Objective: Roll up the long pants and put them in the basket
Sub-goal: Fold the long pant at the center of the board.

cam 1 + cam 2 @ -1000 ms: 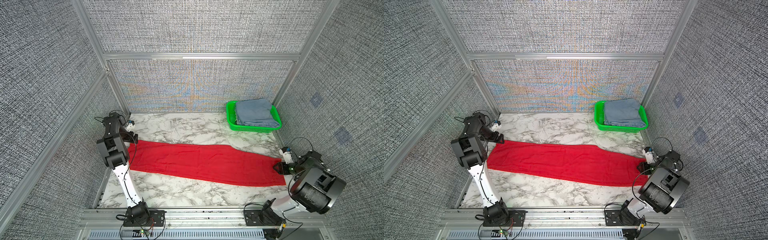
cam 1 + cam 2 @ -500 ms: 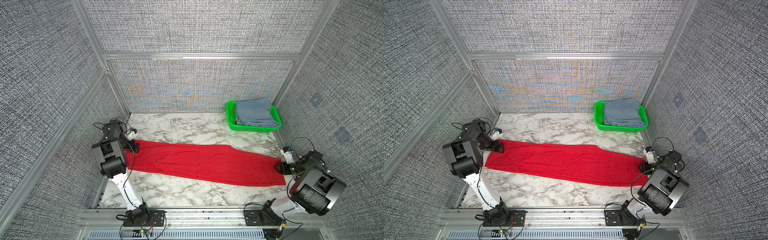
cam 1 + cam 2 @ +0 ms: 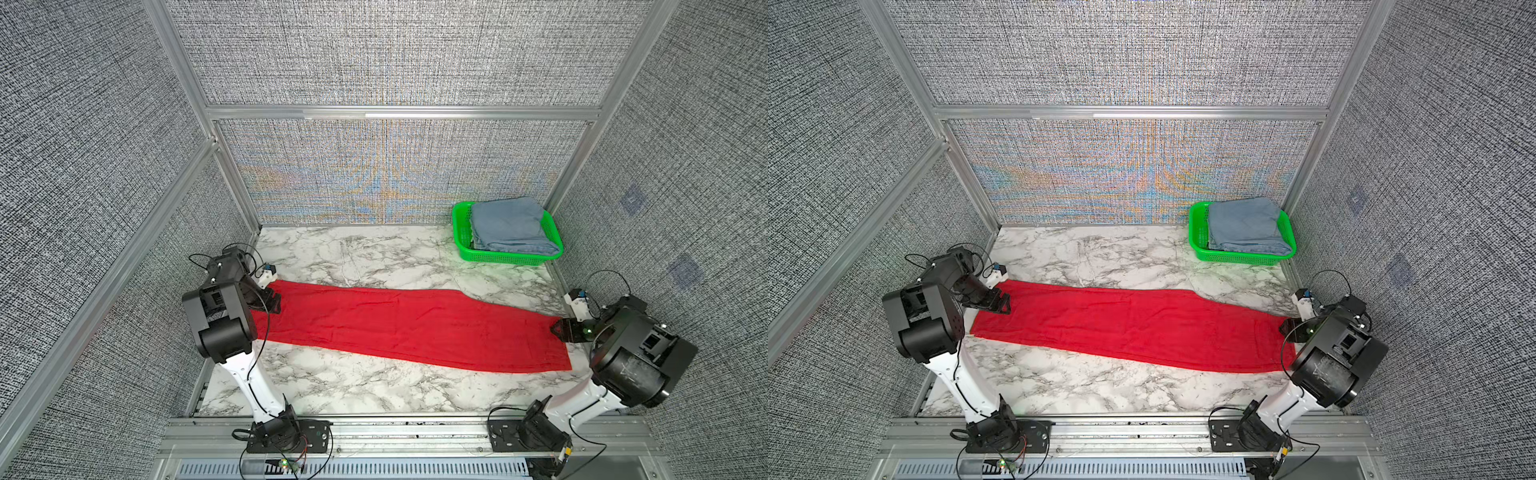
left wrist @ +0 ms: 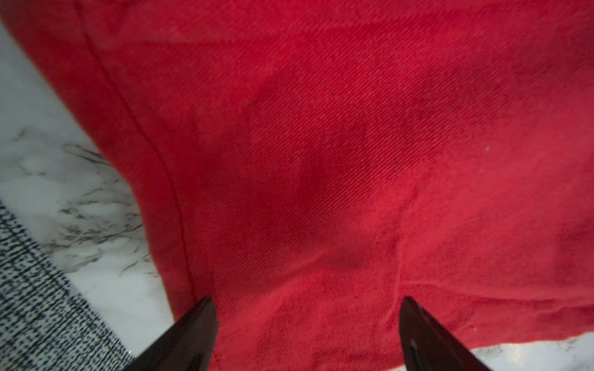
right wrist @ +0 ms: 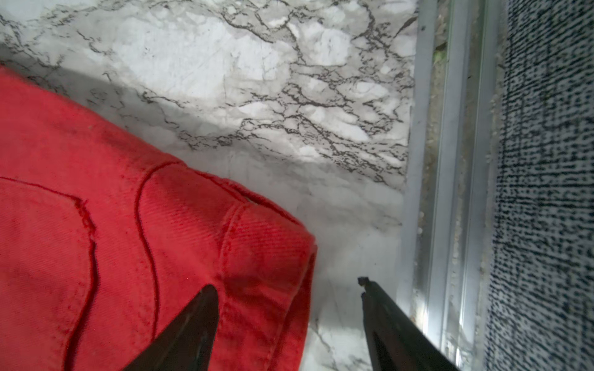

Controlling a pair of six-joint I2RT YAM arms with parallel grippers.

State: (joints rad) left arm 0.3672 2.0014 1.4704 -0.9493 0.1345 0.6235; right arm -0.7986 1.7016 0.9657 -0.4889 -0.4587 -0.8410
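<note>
- The long pants (image 3: pixel 407 328) lie across the desk (image 3: pixel 332 257) from left edge to right edge; bare strips run along the far and near edges.
- The green basket (image 3: pixel 460 232) with a folded garment (image 3: pixel 511 226) blocks the far right corner.
- At the right edge, the frame rail (image 5: pixel 450 192) stands just beside the right tool (image 5: pixel 286 289).

Green plastic basket (image 3: pixel 507 257) at back of table, beyond right pincer (image 3: pixel 561 330), well apart from it; farther still from left pincer (image 3: pixel 270 305). Folded blue-grey garment (image 3: pixel 511 228) fills basket, rising above rim. Marble-pattern tabletop (image 3: pixel 374 257) bare beside both pincers. Aluminium frame rail (image 5: pixel 450 160) just beside right pincer; woven grey wall panel (image 5: pixel 546 160) behind rail.
</note>
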